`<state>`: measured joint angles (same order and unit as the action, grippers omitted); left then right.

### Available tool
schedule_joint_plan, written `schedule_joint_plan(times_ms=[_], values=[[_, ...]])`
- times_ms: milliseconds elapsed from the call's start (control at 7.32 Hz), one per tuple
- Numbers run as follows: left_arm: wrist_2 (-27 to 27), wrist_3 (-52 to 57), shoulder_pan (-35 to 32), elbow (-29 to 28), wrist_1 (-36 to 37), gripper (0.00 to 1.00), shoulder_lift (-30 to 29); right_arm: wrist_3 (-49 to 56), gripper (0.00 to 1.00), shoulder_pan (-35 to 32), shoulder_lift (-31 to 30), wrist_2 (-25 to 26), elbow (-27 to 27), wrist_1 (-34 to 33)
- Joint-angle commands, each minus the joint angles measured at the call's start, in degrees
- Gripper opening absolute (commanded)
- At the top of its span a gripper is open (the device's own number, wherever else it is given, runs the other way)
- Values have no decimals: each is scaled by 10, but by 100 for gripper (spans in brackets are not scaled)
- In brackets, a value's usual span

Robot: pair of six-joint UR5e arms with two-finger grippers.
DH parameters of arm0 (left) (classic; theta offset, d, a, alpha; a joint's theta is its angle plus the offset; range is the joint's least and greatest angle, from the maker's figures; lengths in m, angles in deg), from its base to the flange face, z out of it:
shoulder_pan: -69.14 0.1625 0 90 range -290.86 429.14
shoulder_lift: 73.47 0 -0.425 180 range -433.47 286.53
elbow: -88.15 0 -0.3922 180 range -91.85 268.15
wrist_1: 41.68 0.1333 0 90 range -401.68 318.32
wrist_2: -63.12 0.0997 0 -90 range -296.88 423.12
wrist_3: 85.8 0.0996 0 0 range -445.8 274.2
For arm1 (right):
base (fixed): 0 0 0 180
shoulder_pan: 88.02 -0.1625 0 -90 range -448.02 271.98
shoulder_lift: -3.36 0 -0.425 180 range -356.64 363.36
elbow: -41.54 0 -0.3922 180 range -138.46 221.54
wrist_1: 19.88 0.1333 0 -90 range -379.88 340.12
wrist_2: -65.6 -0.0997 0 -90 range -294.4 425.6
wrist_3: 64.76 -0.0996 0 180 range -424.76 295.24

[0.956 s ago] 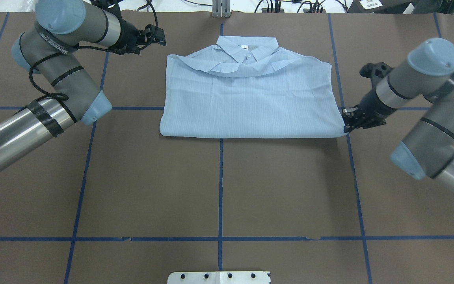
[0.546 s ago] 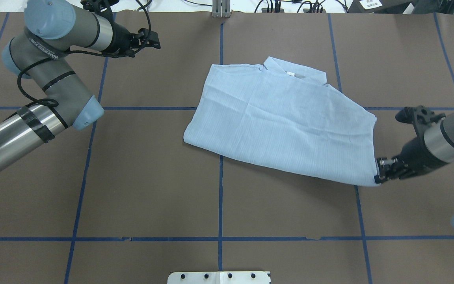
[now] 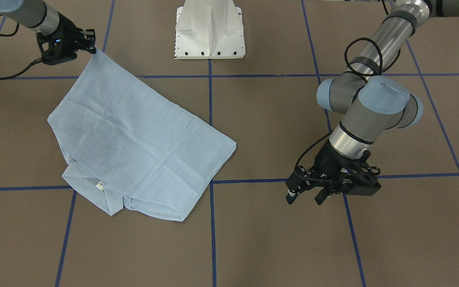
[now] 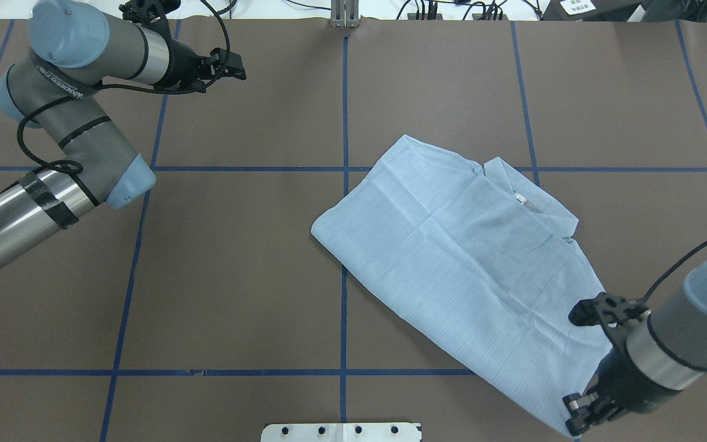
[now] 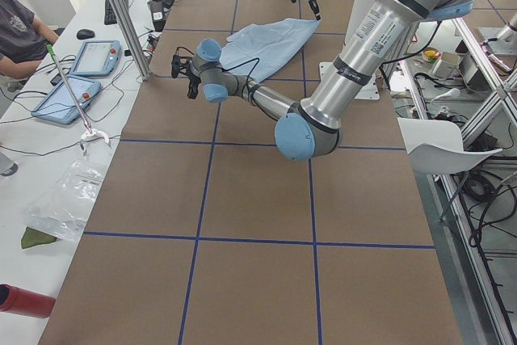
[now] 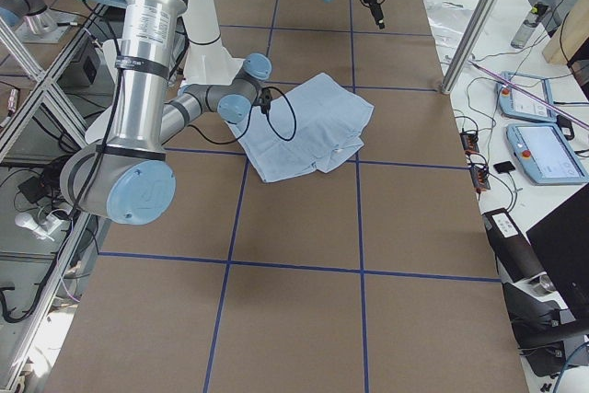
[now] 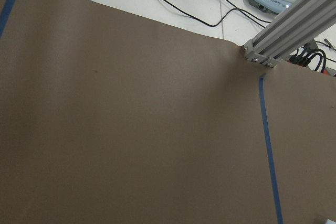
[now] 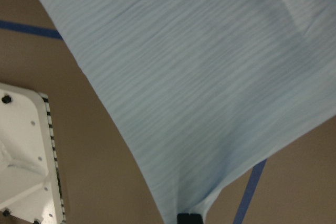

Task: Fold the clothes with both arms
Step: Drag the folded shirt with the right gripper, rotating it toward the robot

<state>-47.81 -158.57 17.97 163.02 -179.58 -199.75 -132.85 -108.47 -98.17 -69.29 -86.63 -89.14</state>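
The brown matte tabletop (image 4: 237, 276), divided by blue tape lines (image 4: 343, 319), carries the thin pale blue striped shirt (image 4: 470, 264). The shirt is folded to a flat rectangle and lies diagonally on my right half, collar toward the far side. The right pincer (image 4: 576, 418) is closed on its near corner. The left pincer (image 3: 305, 196) hangs with fingers apart and empty, well apart from the cloth. I judge the step is dragging the folded shirt into place. I would pull low and slowly, because such light, soft fabric slides easily but its layers can wrinkle or slip open. A small white neck label (image 4: 520, 197) shows at the collar.
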Motion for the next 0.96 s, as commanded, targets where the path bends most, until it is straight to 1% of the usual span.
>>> schedule_joint_plan(times_ms=[0, 137, 273, 546, 819], values=[[-1, 0, 0, 22, 0, 96, 17, -109, 99, 59, 57, 4, -2, 0], [-2, -1, 4, 25, 0, 98, 18, -112, 100, 45, 68, 5, 3, 0], [-3, -14, 16, 34, 1, 98, 18, -112, 100, 2, 95, 13, 5, 0], [2, -109, 79, 54, 2, 98, 16, -111, 100, -109, 148, 23, 10, 0], [11, -212, 135, 65, 2, 97, 1, -104, 100, -191, 163, 38, 22, 0]])
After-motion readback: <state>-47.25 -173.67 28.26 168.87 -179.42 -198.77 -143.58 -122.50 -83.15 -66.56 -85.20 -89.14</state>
